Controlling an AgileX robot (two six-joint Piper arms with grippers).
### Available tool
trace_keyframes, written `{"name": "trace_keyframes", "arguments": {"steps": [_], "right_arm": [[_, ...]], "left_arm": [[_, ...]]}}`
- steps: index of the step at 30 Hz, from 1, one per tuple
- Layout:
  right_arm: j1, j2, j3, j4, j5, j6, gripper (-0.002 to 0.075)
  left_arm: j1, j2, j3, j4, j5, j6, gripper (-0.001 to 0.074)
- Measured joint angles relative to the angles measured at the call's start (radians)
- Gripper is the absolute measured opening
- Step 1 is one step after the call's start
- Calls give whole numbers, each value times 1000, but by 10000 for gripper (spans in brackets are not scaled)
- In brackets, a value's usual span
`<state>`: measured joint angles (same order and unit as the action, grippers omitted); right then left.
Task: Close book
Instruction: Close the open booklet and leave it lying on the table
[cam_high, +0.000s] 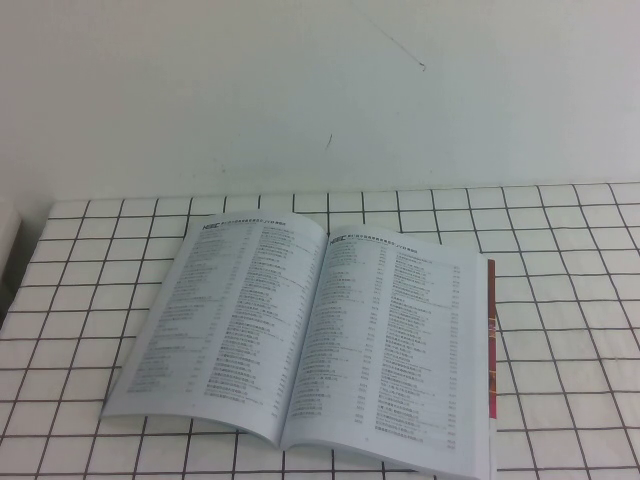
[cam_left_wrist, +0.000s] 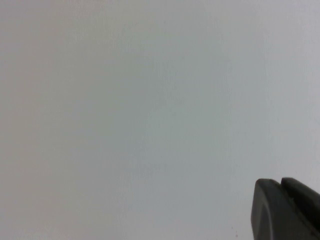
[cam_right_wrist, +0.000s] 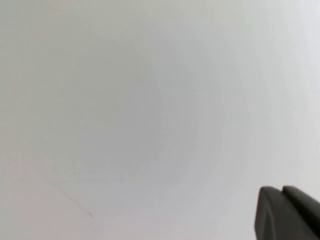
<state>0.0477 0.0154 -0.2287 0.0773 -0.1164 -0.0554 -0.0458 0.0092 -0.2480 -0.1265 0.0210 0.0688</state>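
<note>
A thin book (cam_high: 240, 320) lies open and flat on the white gridded table (cam_high: 570, 250) in the high view, at the front centre. Both pages carry dense columns of small print. A strip of red cover (cam_high: 491, 340) shows along the book's right edge. Neither arm appears in the high view. In the left wrist view my left gripper (cam_left_wrist: 280, 181) faces only a blank white wall, its two dark fingertips pressed together with nothing between them. My right gripper (cam_right_wrist: 282, 189) looks the same in the right wrist view, shut and facing the wall. The book is in neither wrist view.
A white wall (cam_high: 320, 90) rises behind the table's far edge. A pale object (cam_high: 5, 245) shows at the left border beside the table. Bare grid cloth surrounds the book at the left, right and back.
</note>
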Motion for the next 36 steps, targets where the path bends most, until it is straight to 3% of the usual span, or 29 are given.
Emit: {"name": "trace_keyframes", "arguments": {"steps": [8, 14, 21, 26, 32, 36], "right_arm": [[2, 326, -277, 2, 393, -73, -3], [10, 690, -428, 60, 519, -268, -3], [45, 1102, -547, 337, 504, -614, -3], [141, 1360, -644, 578, 511, -848, -3], [294, 1622, -725, 692, 474, -948, -3], [340, 1767, -729, 728, 429, -959, -3]], "left_arm": [[0, 313, -278, 0, 350, -5, -4], [0, 657, -380, 7, 485, -5, -4], [0, 985, -448, -32, 390, -5, -4], [0, 1155, -508, -37, 329, -5, -4], [0, 1345, -568, -41, 278, -5, -4], [0, 1452, -604, -57, 264, -7, -4]]}}
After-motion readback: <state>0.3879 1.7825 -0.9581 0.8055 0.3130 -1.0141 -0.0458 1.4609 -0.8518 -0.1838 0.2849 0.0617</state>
